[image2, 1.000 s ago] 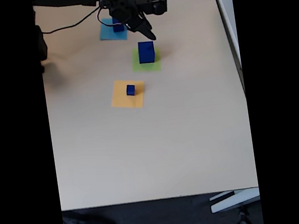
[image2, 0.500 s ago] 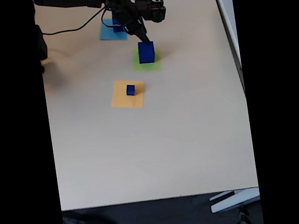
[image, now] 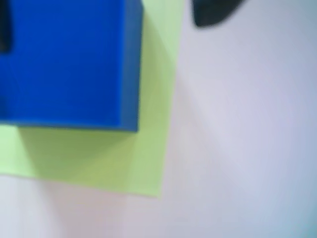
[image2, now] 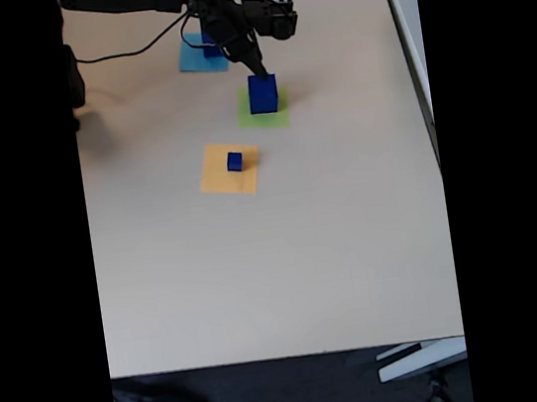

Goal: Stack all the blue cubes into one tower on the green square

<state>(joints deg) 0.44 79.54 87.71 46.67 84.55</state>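
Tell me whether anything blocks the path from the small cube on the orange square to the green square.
Nothing visible lies on the bare table between the small cube and the green square. The large cube already sits on that square, with the hand at its top.

1. No text, label, brand, number or sign could be read in the wrist view or in the fixed view.
2. The faces of the large blue cube point(image: 64, 59) were plain.
3. The green square point(image: 148, 148) also carried no print.
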